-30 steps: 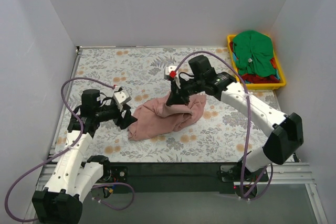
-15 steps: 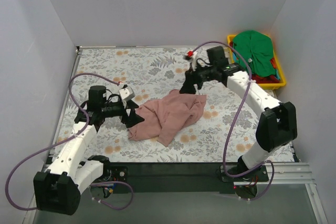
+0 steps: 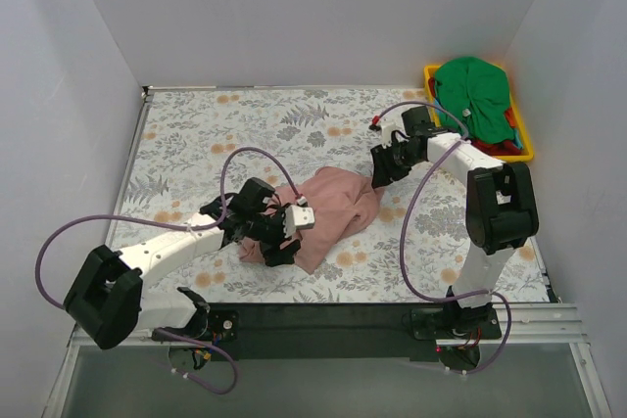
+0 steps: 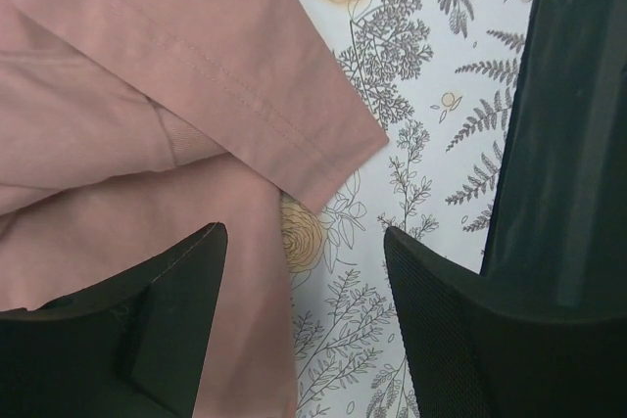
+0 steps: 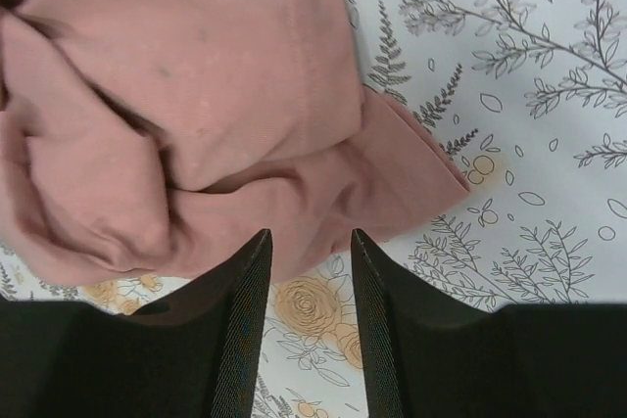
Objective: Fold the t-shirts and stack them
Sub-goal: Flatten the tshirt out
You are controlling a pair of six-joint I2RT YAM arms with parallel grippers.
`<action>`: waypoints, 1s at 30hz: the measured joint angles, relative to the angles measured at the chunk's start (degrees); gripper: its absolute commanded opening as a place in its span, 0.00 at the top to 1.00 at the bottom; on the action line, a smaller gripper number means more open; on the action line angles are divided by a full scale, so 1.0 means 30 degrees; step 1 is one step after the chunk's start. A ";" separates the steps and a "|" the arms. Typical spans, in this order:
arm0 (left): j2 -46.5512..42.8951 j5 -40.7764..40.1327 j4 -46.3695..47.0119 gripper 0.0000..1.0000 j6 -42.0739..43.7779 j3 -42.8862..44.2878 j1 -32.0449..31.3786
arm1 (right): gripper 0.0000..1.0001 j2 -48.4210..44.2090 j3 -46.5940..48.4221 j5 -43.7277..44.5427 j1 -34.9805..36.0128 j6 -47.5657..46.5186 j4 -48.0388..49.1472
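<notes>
The dusty pink t-shirt lies crumpled on the floral table cover, mid-table. My left gripper is open at its near-left edge. In the left wrist view the left gripper straddles a hemmed edge of the pink t-shirt with nothing pinched. My right gripper is open at the shirt's far-right edge. In the right wrist view the right gripper hovers over the edge of the bunched pink t-shirt. A bright green t-shirt and some red cloth lie in the bin.
The yellow plastic bin stands at the far right corner by the wall. The floral table cover spreads under everything. White walls close in the left, back and right. A black rail runs along the near edge.
My right gripper let go of the lifted pink shirt and moved right to its far-right edge. My left arm swung right to the shirt's near edge. The shirt dropped into a heap.
</notes>
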 measured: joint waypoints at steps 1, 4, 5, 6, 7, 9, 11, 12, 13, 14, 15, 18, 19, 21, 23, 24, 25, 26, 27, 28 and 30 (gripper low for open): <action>0.0372 -0.0503 -0.0029 0.38 -0.0131 0.0000 -0.0335 | 0.56 0.0321 0.0000 0.0255 -0.0022 0.0015 -0.0007; 0.1260 -0.1603 -0.0211 0.39 -0.0379 0.0000 -0.1173 | 0.55 0.1086 0.0000 0.0787 -0.0051 0.0080 -0.0007; 0.1537 -0.1880 -0.0321 0.39 -0.0481 -0.0015 -0.1421 | 0.55 0.1239 0.0000 0.0903 -0.0051 0.0109 0.0000; 0.1756 -0.2135 -0.0415 0.39 -0.0576 -0.0029 -0.1661 | 0.55 0.1341 0.0000 0.0976 -0.0058 0.0168 -0.0007; 0.1938 -0.2310 -0.0466 0.39 -0.0670 -0.0051 -0.1894 | 0.55 0.1435 0.0000 0.1027 -0.0066 0.0248 0.0000; 0.2215 -0.2637 -0.0423 0.40 -0.0911 -0.0095 -0.2433 | 0.55 0.1552 0.0000 0.1078 -0.0066 0.0379 0.0007; 0.2565 -0.2790 -0.0350 0.41 -0.1173 -0.0109 -0.2863 | 0.56 0.1676 0.0000 0.1107 -0.0066 0.0444 0.0029; 0.2834 -0.2871 -0.0270 0.42 -0.1282 -0.0117 -0.3045 | 0.55 0.1770 0.0000 0.1107 -0.0066 0.0466 0.0058; 0.3111 -0.2929 -0.0204 0.42 -0.1406 -0.0138 -0.3191 | 0.55 0.1872 0.0000 0.1115 -0.0066 0.0495 0.0066; 0.3388 -0.2994 -0.0087 0.42 -0.1486 -0.0160 -0.3300 | 0.55 0.1989 0.0000 0.1129 -0.0066 0.0510 0.0066; 0.3475 -0.3016 0.0146 0.42 -0.1661 -0.0109 -0.3373 | 0.56 0.2091 0.0000 0.1158 -0.0066 0.0517 0.0080; 0.3738 -0.3111 0.0874 0.45 -0.2120 -0.0095 -0.3446 | 0.57 0.2353 0.0000 0.1231 -0.0066 0.0554 0.0102; 0.3840 -0.3184 0.1166 0.45 -0.2302 -0.0080 -0.3461 | 0.58 0.2382 0.0000 0.1246 -0.0066 0.0576 0.0124; 0.4109 -0.3395 0.1719 0.46 -0.2703 0.0029 -0.3483 | 0.59 0.2397 0.0000 0.1239 -0.0066 0.0583 0.0138; 0.4415 -0.3665 0.2273 0.46 -0.3213 0.0168 -0.3526 | 0.61 0.2404 -0.0051 0.1231 -0.0066 0.0641 0.0219; 0.4568 -0.3832 0.2535 0.48 -0.3468 0.0248 -0.3563 | 0.64 0.2404 -0.0102 0.1180 -0.0066 0.0699 0.0299; 0.4714 -0.4058 0.2798 0.61 -0.3738 0.0328 -0.3585 | 0.67 0.2404 -0.0146 0.1144 -0.0073 0.0729 0.0401; 0.4903 -0.4393 0.3155 0.69 -0.4000 0.0379 -0.3672 | 0.74 0.2404 -0.0255 0.1078 -0.0102 0.0809 0.0583; 0.5034 -0.4750 0.3424 0.79 -0.4160 0.0423 -0.3701 | 0.77 0.2404 -0.0350 0.0998 -0.0124 0.0852 0.0685; 0.5136 -0.5078 0.3665 0.92 -0.4335 0.0437 -0.3730 | 0.81 0.2412 -0.0408 0.0911 -0.0153 0.0911 0.0736; 0.5202 -0.5785 0.3993 1.00 -0.4590 0.0444 -0.3789 | 0.97 0.2412 -0.0510 0.0845 -0.0175 0.0903 0.0794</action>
